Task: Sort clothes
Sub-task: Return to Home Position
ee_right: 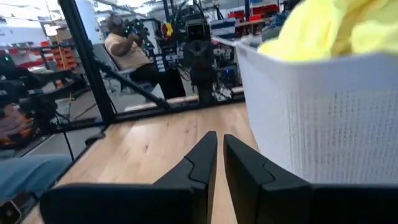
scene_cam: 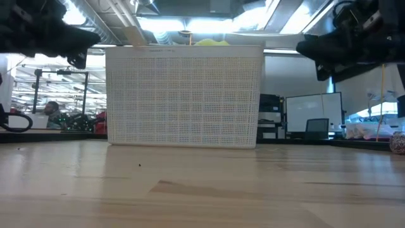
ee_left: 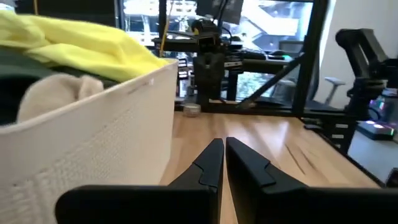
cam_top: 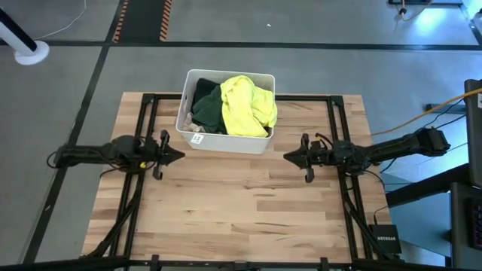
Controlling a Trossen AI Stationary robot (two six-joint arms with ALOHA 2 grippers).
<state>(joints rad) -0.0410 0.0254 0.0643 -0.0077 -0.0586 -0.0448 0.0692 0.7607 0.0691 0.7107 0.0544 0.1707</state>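
The clothes lie heaped in a white plastic bin (cam_top: 226, 143) at the table's far middle: a neon yellow garment (cam_top: 247, 104) on top, a dark green one (cam_top: 208, 109) and a black one (cam_top: 203, 87) beside it, a pale piece (ee_left: 59, 93) near the rim. My left gripper (cam_top: 181, 156) hovers shut left of the bin's near corner, pointing right. My right gripper (cam_top: 287, 156) hovers slightly open right of the bin's near corner, pointing left. Both are empty.
The bin (scene_cam: 185, 95) stands on the wooden table (cam_top: 241, 218), with bare wood on its near side between and in front of the grippers. A black frame (cam_top: 147, 105) borders the table. A person (ee_right: 127, 50) sits beyond the table's left side.
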